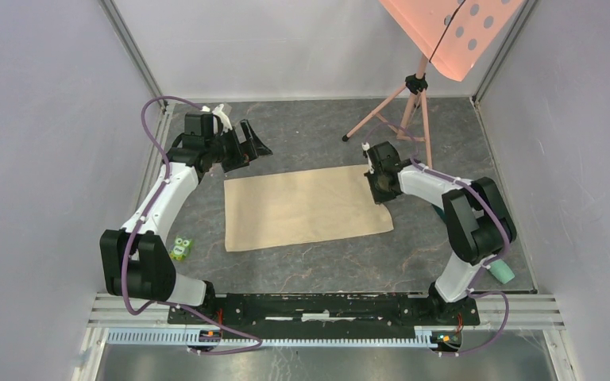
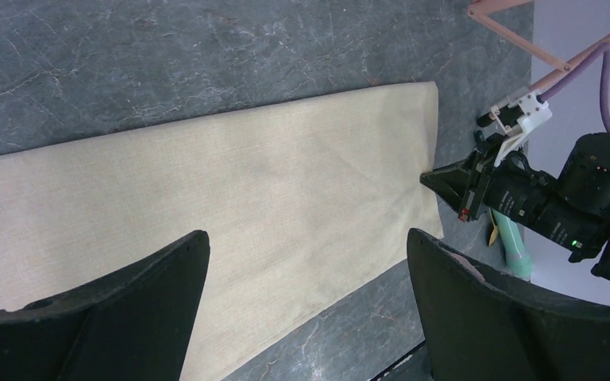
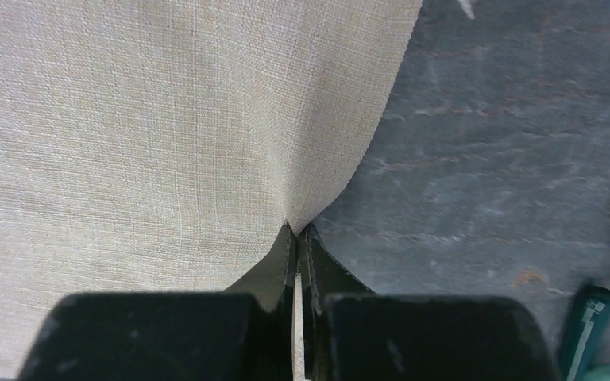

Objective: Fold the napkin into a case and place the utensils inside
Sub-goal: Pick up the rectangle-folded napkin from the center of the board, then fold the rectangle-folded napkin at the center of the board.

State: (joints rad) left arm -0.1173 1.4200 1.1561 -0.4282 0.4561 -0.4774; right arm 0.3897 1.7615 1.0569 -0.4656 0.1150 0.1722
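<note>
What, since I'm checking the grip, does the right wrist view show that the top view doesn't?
Only the right wrist view: the right fingers shut on the napkin at its edge, the cloth puckering at their tips. Only the top view: the whole napkin lying as a flat rectangle, the left fingers open near its far left corner, a frog, a tripod. Both: the napkin on the dark table.

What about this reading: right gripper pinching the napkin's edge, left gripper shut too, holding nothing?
No: the left gripper is open, jaws wide apart in the left wrist view, holding nothing. The right gripper does pinch the edge of the napkin.
</note>
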